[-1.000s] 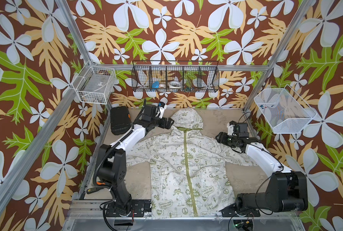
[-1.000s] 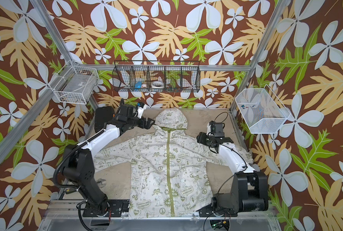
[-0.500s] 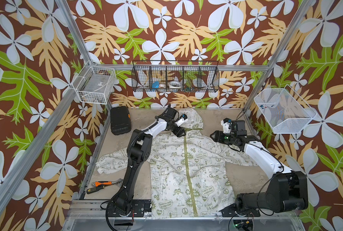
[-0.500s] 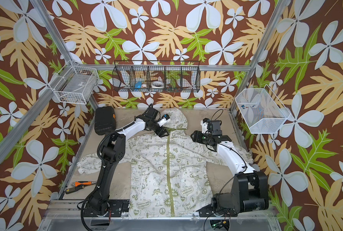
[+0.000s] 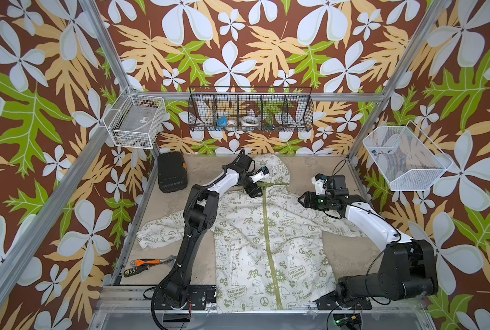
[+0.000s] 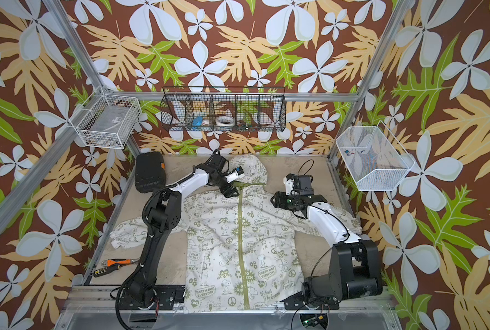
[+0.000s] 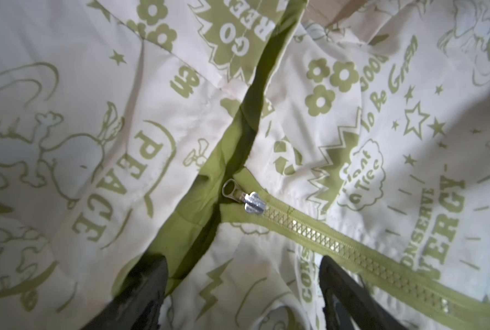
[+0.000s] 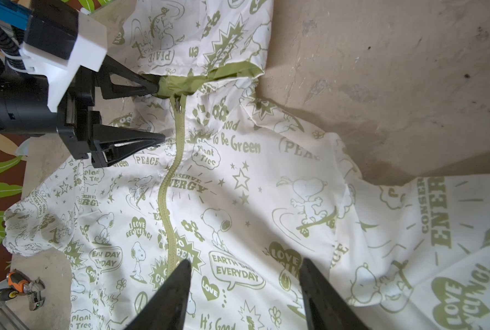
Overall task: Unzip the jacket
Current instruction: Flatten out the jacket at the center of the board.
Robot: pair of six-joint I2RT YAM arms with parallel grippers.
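The tabletop (image 5: 309,168) carries the jacket (image 5: 246,243), laid flat, front up, hood toward the back wall, hem at the near edge. The right pincer (image 5: 301,199) hangs released and empty above the jacket's shoulder on its own side. The left pincer (image 8: 158,113) is at the collar, released, jaws spread, grasping nothing. The zipper (image 5: 267,228) is closed along the whole front. Its metal slider (image 7: 253,203) sits at the collar end, just beyond the left pincer's tips, with the pull tab (image 7: 231,190) lying flat toward the hood. Procedure: centre the jaws on the pull tab, clench firmly, pin the collar with the right pincer, then draw straight along the teeth toward the hem.
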